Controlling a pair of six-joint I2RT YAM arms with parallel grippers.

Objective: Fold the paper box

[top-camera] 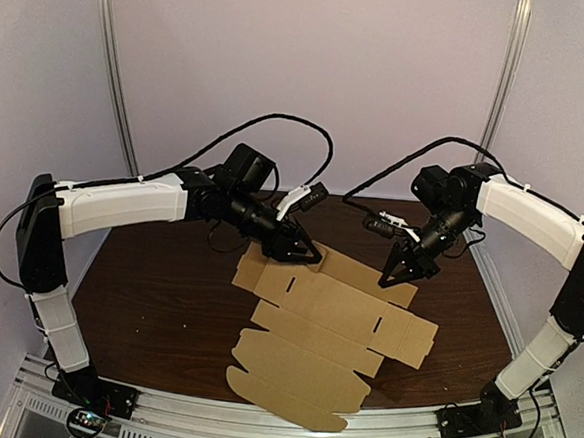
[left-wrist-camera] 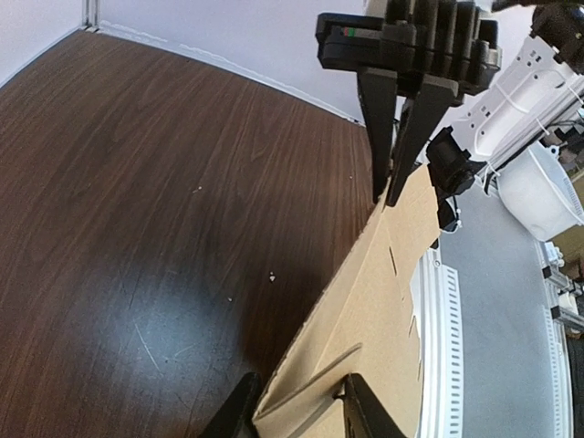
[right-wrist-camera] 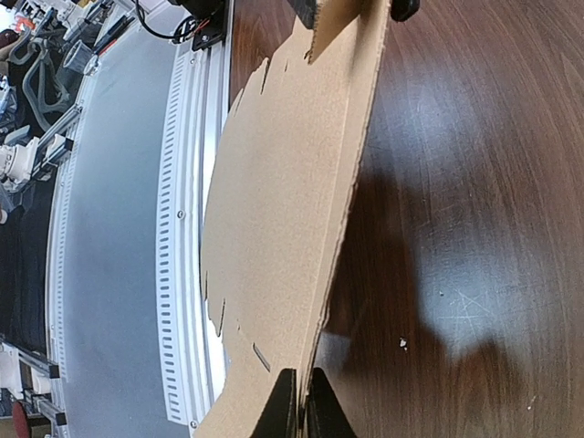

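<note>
left gripper [top-camera: 304, 252], right gripper [top-camera: 396, 277] (angled down) pinching box [top-camera: 338, 310]

Flat cardboard [top-camera: 335, 322] covers the middle of the table [top-camera: 146, 299]; bare wood lies open to its left.

A robotics lab test cell. White walls [top-camera: 362, 74] and metal posts [top-camera: 116, 76] rise behind the left claw [top-camera: 308, 252]. Spare robot hardware [right-wrist-camera: 41, 82] clutters the space off to 1 side of the right claw [right-wrist-camera: 299, 406].
</note>
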